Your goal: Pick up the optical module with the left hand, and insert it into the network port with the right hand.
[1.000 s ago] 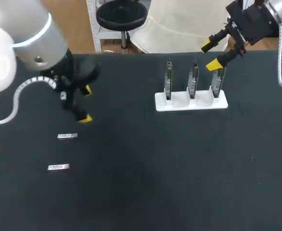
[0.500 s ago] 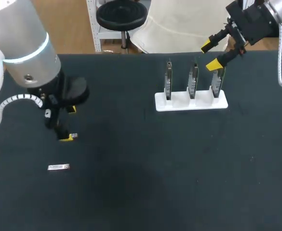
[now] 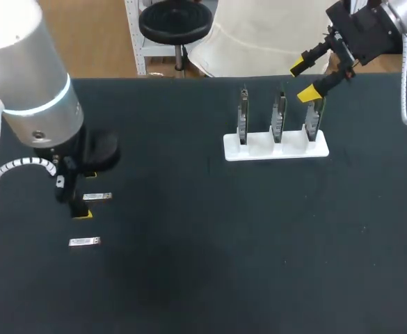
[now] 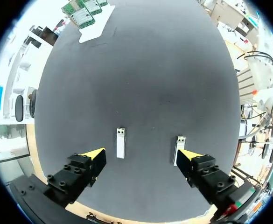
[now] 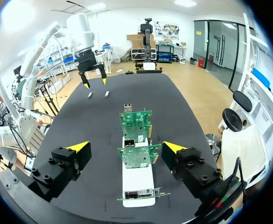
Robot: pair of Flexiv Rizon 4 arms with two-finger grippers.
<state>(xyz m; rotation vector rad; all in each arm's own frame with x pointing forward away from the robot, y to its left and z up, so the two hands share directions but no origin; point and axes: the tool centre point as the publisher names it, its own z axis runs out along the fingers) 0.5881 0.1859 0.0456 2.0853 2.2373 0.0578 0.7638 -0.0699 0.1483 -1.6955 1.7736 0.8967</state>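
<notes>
Black cloth covers the table [image 3: 210,278], so the change is easy to follow. Over the last second my left gripper [image 3: 78,202] has swung across the table toward me and dropped over the silver optical module [image 3: 97,197]. Half a second ago it hid that piece; now the module shows just beside the wrist. A second module [image 3: 85,241] lies nearer me, untouched. My right gripper [image 3: 313,78] has not budged: fingers apart, it hangs over the end board in the white holder [image 3: 275,149].

I judge the approach nearly finished and the pick not yet made. Nothing is held, and the arm has yet to go down and close.

From above, the arm hides one left finger, so I cannot judge alignment there. The left wrist view settles it: both yellow fingertips [image 4: 93,154] stand wide apart. The optical module lies flat on the cloth between them, closer to one. The second module sits just ahead of the other fingertip, which could clip it on the way down.

The right wrist view gives what the head view, seeing the circuit boards [image 5: 136,122] edge-on, cannot: their green faces, and a small metal cage I take for the network port [image 5: 128,108].
</notes>
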